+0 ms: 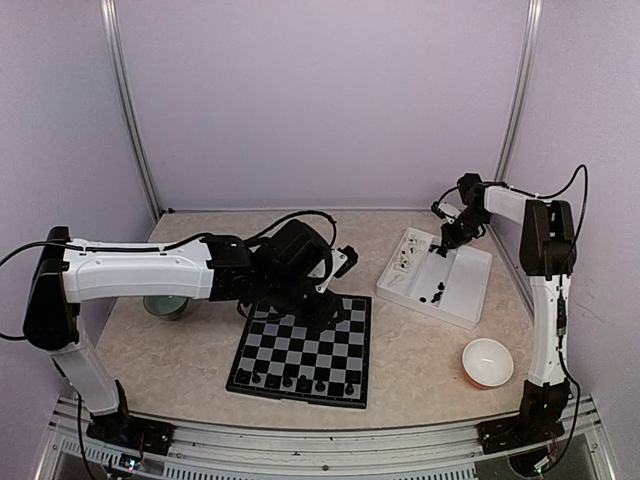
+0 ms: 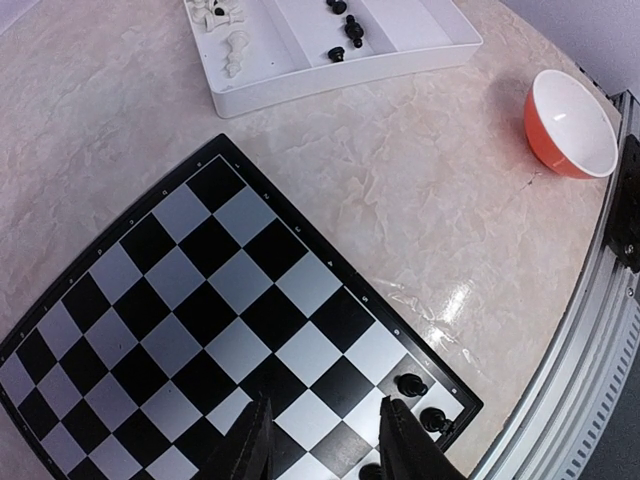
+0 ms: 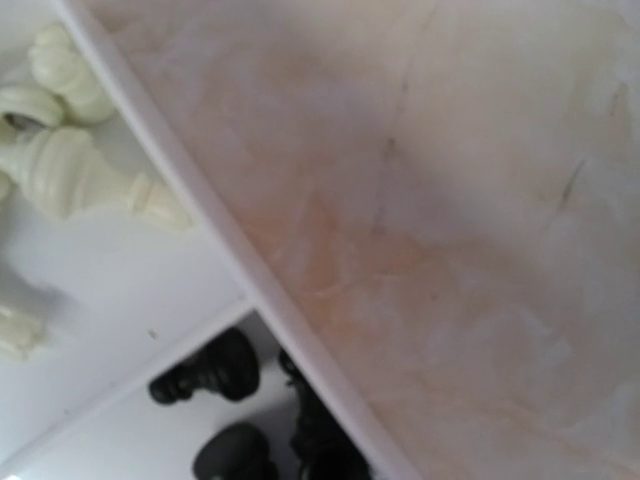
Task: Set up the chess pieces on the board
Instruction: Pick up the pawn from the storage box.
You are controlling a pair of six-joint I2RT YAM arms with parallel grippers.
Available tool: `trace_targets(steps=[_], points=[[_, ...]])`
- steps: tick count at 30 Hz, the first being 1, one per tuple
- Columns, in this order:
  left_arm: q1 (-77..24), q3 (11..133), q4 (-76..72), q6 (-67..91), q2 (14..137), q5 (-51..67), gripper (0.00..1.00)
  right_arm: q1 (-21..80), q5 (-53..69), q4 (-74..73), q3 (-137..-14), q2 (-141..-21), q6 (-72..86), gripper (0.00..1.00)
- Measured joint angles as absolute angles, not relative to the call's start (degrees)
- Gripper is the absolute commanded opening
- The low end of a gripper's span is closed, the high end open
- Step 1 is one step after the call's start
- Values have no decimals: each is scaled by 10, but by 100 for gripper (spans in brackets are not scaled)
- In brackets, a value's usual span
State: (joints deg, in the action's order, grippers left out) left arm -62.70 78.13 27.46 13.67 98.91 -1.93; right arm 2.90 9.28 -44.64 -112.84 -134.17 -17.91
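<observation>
The board (image 1: 300,345) lies in front of the arms, with several black chess pieces (image 1: 290,380) along its near rows. My left gripper (image 2: 328,440) hovers well up over the board's corner (image 2: 200,280). It is open and empty, with black pieces (image 2: 410,384) just right of its right finger. My right gripper (image 1: 440,247) is down in the white tray (image 1: 470,285), among loose black pieces (image 3: 210,370). Its fingers cannot be made out in the blurred right wrist view. More black pieces (image 1: 436,292) lie in the tray's near part.
White pieces (image 3: 70,170) lie in the tray's left compartment (image 2: 232,45). An orange bowl (image 1: 487,362) stands at the near right. A green cup (image 1: 165,305) sits under the left arm. The metal rail (image 2: 600,300) runs along the table's near edge.
</observation>
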Motion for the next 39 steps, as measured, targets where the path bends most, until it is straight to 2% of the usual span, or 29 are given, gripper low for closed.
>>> trace_targets(steps=[10,20,26,30,39], points=[[-627,781,275,137,989,-19,38,29,88,-446,-1128,-1342,-179,18],[-627,781,275,138,989,-20,38,29,93,-448,-1140,-1361,-183,9],[-627,781,275,139,989,-20,38,29,101,-442,-1129,-1354,-184,7],[-627,781,275,138,989,-22,38,29,107,-440,-1084,-1309,-185,7],[-609,781,281,123,989,-39,38,41,161,-429,-957,-1116,-221,6]])
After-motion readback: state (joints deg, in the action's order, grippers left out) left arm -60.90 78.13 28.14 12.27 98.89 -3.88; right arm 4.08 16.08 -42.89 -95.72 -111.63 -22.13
